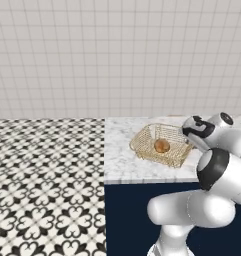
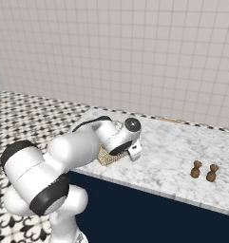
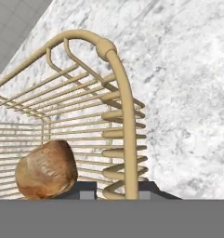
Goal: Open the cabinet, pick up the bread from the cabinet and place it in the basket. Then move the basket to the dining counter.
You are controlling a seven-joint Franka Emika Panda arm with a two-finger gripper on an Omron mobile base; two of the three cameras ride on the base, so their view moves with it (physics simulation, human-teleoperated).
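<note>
The basket [image 1: 161, 145] sat on the dining counter [image 1: 119, 155] near its left end, with the bread [image 1: 162, 146] lying inside it. The gripper [image 3: 115, 194] was down at the basket's near right rim, its fingertips [image 3: 88, 191] on either side of the rim wire, apparently clamped on it. Two small brown shakers [image 2: 204, 171] stood well apart to the right.

Gold-tan metal wire basket [image 1: 160, 145] with a smooth, faint sheen. Bread roll [image 3: 46, 169], golden-brown with a rough matt crust. Dining counter [image 2: 173, 152] of polished, white-grey veined marble.
</note>
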